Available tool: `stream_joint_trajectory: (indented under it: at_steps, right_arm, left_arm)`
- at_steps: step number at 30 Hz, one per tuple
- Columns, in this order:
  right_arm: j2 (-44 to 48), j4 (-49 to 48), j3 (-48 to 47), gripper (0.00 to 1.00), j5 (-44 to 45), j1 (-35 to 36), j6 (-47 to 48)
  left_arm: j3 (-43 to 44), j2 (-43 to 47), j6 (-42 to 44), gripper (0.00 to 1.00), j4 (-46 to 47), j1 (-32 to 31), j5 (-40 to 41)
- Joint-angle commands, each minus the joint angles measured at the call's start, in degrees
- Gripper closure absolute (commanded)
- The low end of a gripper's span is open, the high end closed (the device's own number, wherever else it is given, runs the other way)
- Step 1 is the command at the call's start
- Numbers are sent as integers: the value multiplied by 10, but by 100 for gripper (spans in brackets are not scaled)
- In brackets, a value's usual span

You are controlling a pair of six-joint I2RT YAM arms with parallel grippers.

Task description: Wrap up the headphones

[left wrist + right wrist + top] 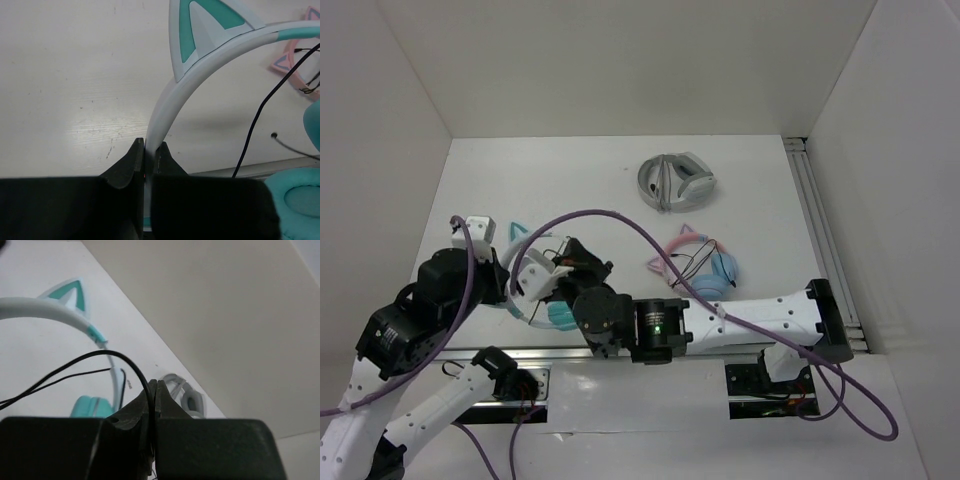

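Just left of the pink headphones (712,278), I've got the teal headphones (558,316) sitting right where my two arms meet. My left gripper (148,147) is clamped tight on the pale headband (165,100), a little way down from the cat ear (210,25). My right gripper (155,388) is pinched closed on the thin black cable (100,356), which loops up out of the jaws. The grey-and-white headphones (675,182) lie behind the pink pair, well apart from both grippers.
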State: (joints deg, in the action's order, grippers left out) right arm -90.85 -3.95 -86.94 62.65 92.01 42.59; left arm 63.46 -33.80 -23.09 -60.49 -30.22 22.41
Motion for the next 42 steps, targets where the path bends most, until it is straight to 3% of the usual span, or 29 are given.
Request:
stream_joint_trajectory:
  at_steps: [1,5,10,12,16,22,28,35,42]
  right_arm:
    - [27,-32,-32,98,3,-44,17]
    - [60,67,-39,96,-58,-89,-77]
    - [90,91,-38,91,-97,-110,-95]
    - [90,132,-66,86,-141,-147,-114]
    - [76,187,-97,86,-197,-222,-147]
    - [57,129,-82,88,-194,-314,-149]
    - [45,142,-122,100,-280,-372,-187]
    - [51,117,-91,100,-332,-411,-229]
    - [30,109,-67,100,-408,-467,-268]
  left_arm:
    - [45,12,19,100,29,-1,-67]
    - [97,12,31,100,-18,-1,-99]
    - [162,-1,52,100,-66,-1,-105]
    - [167,-13,58,100,-66,-1,-111]
    - [167,-14,58,100,-66,-1,-105]
    - [148,-23,58,100,-53,-1,-105]
    - [113,-36,63,100,-28,-1,-124]
    - [100,-53,69,100,-14,-1,-149]
    - [134,-58,69,100,-2,-1,-226]
